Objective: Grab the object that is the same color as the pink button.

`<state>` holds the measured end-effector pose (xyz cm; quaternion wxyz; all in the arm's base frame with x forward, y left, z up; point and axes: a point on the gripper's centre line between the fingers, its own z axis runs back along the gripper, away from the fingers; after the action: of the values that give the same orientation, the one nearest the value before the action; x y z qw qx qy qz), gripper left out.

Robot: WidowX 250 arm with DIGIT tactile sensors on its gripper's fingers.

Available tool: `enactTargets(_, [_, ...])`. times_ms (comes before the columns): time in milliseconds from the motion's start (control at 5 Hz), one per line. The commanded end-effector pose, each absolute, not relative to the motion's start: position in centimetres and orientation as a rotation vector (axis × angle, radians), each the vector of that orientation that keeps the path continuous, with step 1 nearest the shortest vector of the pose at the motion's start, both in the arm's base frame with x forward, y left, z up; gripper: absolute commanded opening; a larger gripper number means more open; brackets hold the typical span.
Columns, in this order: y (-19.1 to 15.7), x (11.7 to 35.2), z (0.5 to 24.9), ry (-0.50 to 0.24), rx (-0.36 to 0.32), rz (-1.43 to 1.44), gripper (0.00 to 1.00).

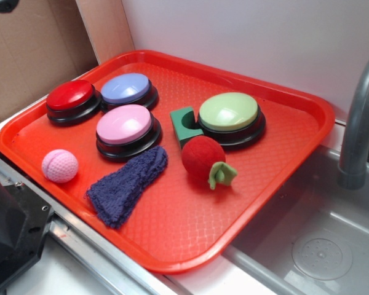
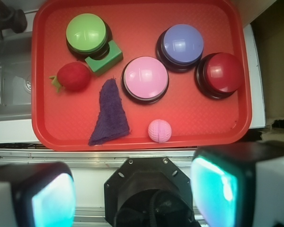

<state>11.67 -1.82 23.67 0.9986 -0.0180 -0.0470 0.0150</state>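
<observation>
The object, a small light-pink dimpled ball [image 1: 59, 166] [image 2: 159, 130], lies near the front left edge of the red tray [image 1: 283, 153] [image 2: 203, 118]. The pink button [image 1: 124, 125] [image 2: 145, 78], a glossy pale-pink dome on a black base, stands just behind it. In the wrist view my gripper [image 2: 132, 194] hangs high above the counter edge, short of the tray. It is open: the teal pads [image 2: 213, 189] are wide apart with nothing between them. The ball is ahead of the gripper, slightly to the right.
Also on the tray are a red button [image 1: 70, 96], a lavender-blue button [image 1: 126, 89], a green button [image 1: 229, 112], a green block [image 1: 184, 123], a fuzzy red ball with a leaf [image 1: 203, 158] and a purple cloth [image 1: 126, 184]. A sink [image 1: 320, 239] and a faucet [image 1: 360, 123] are to the right.
</observation>
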Motion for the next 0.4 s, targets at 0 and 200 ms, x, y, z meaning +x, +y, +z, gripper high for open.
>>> enactTargets(0, [-1.8, 11.7, 23.7, -0.094, -0.036, 0.030, 1.00])
enactTargets(200, [-0.9, 12.7, 20.2, -0.085, -0.006, -0.005, 1.00])
